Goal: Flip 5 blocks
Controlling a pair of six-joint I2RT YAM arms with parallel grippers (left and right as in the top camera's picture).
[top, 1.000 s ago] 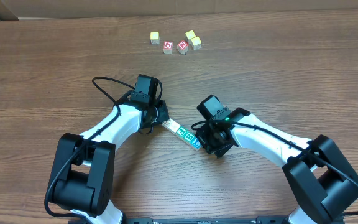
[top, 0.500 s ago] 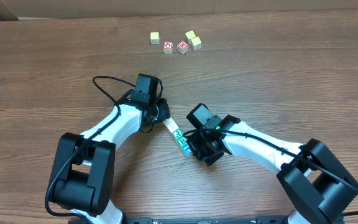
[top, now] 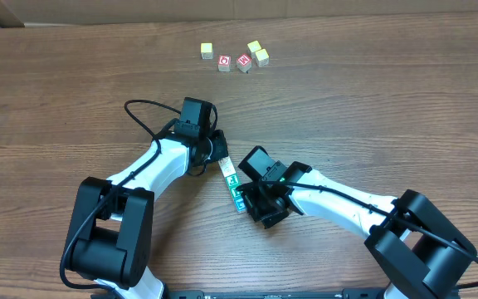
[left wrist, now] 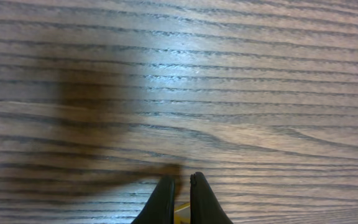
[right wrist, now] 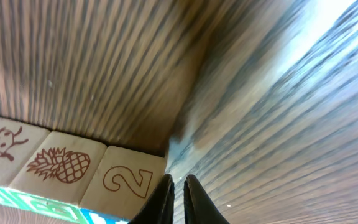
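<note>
Near centre, blocks (top: 233,183) — teal-topped, seemingly cream-sided

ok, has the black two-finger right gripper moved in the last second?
Yes: the right gripper swung left, now in line below the rightmost small yellow cube, which stayed put.

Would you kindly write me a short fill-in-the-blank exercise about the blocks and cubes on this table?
In the right wrist view, the rightmost block bears the numeral ___.
The middle block there bears a ___.
At the far side of the table lie three yellow cubes and ___ red-faced cubes.
Missing words: 2; pineapple; two.
</note>
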